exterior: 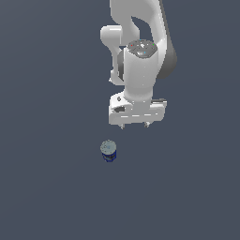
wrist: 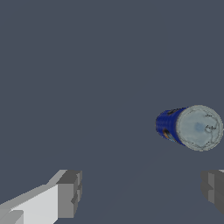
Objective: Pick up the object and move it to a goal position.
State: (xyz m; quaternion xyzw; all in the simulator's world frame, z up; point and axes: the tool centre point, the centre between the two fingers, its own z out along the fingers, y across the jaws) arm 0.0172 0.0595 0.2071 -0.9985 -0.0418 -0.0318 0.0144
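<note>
Exterior view | jaws (exterior: 134,125) spread wide, empty | can (exterior: 108,151) upright, apart from them, toward view's left

You see the object (exterior: 108,151) (wrist: 189,127), a small can with grey-silver top and dark blue body, standing upright on the dark floor, at seven o'clock from the exterior view's centre.

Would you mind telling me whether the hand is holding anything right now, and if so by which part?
Nothing is held. The hand is open, and the can stands apart from it on the surface, outside its fingers.
</note>
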